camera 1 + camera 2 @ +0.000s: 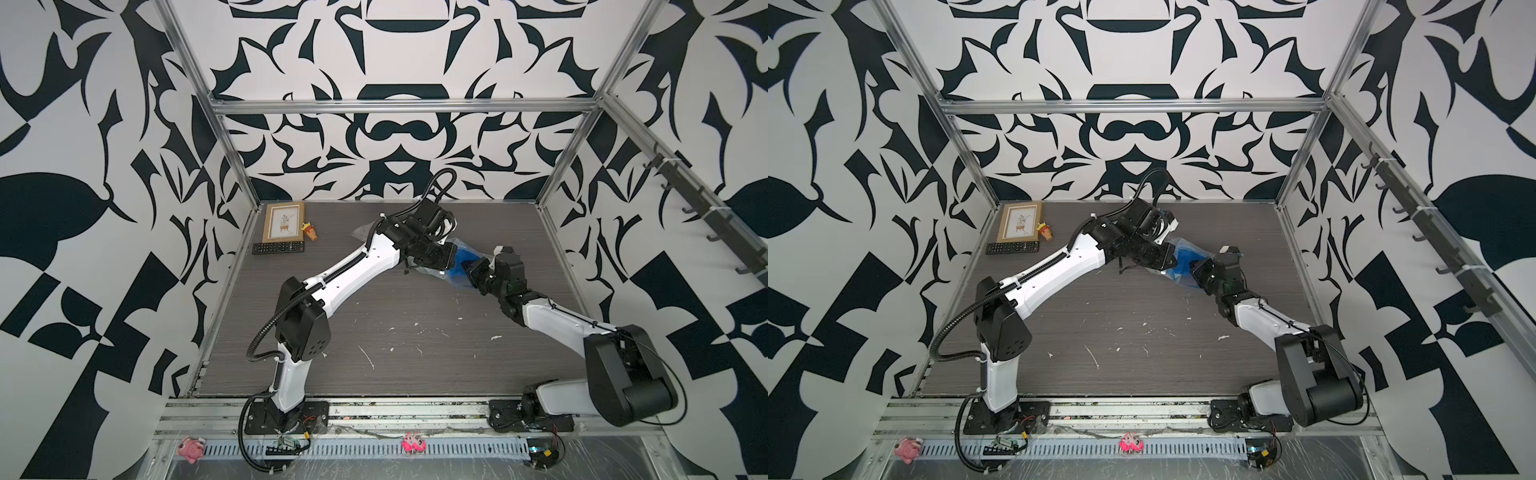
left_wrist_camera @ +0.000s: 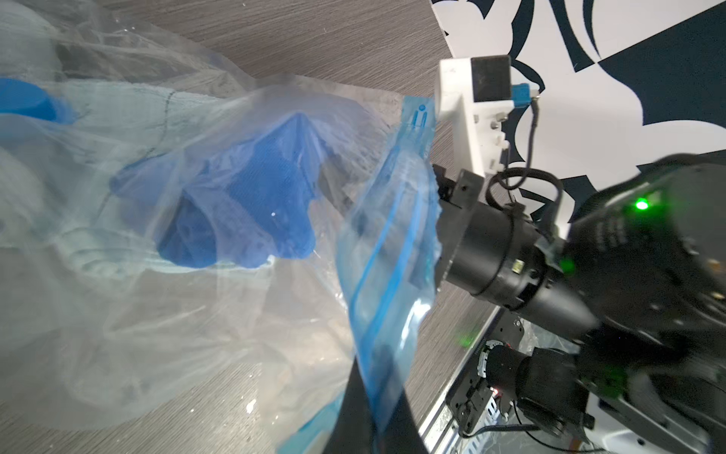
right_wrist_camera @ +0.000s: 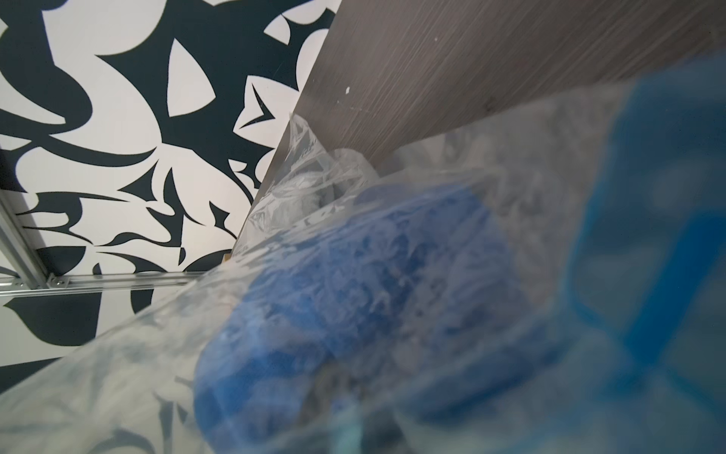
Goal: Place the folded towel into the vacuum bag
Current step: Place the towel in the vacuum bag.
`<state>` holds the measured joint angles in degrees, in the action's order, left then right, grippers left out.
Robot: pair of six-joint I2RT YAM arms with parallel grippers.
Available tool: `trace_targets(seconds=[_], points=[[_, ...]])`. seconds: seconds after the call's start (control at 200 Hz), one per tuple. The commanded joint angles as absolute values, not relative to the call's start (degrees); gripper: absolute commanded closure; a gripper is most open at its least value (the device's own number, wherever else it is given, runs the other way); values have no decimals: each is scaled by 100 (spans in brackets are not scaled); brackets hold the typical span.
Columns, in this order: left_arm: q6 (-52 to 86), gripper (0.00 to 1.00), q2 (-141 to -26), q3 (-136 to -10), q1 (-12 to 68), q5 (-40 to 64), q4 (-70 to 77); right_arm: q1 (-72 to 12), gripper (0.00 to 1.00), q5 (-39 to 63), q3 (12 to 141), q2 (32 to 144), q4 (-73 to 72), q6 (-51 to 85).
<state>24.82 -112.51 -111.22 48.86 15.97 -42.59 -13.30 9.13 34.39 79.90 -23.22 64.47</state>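
The vacuum bag (image 2: pixel 157 314) is held up between my grippers near the middle of the table, in both top views (image 1: pixel 461 245) (image 1: pixel 1177 243). Its round blue valve cap (image 2: pixel 27 102) shows in the left wrist view. My left gripper (image 2: pixel 371 416) is shut on the bag's blue zip-seal strip (image 2: pixel 389 251) and holds it up. The blue towel (image 2: pixel 243 212) (image 3: pixel 334 314) sits bunched inside the bag, seen through the plastic. My right gripper (image 1: pixel 471 270) reaches into the bag's mouth. Its fingers are hidden behind the strip and blurred plastic.
A framed picture (image 1: pixel 284 221), a black remote (image 1: pixel 277 248) and a small toy figure (image 1: pixel 311 232) lie at the back left. The patterned back wall and an aluminium post (image 1: pixel 557 174) stand close behind the bag. The two wrists are nearly touching.
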Motion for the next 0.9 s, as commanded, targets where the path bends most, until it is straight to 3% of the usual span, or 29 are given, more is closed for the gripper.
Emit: trace_targets(seconds=[0.0, 0.275, 0.67, 0.895], points=[[2387, 100, -10879, -11028, 4879, 2195, -4094, -1377, 66, 372, 3469, 8070, -2882, 6411], [2364, 100, -10836, -10796, 4879, 2394, -3938, -1407, 43, 302, 3463, 7857, -2911, 6259], [2424, 100, -10649, -10240, 4520, 1638, -3907, -1210, 39, 112, 3720, 5123, 469, 5080], [2261, 100, -10484, -9952, 4526, 1731, -3944, -503, 35, 1066, 3948, 5080, 1281, 4992]])
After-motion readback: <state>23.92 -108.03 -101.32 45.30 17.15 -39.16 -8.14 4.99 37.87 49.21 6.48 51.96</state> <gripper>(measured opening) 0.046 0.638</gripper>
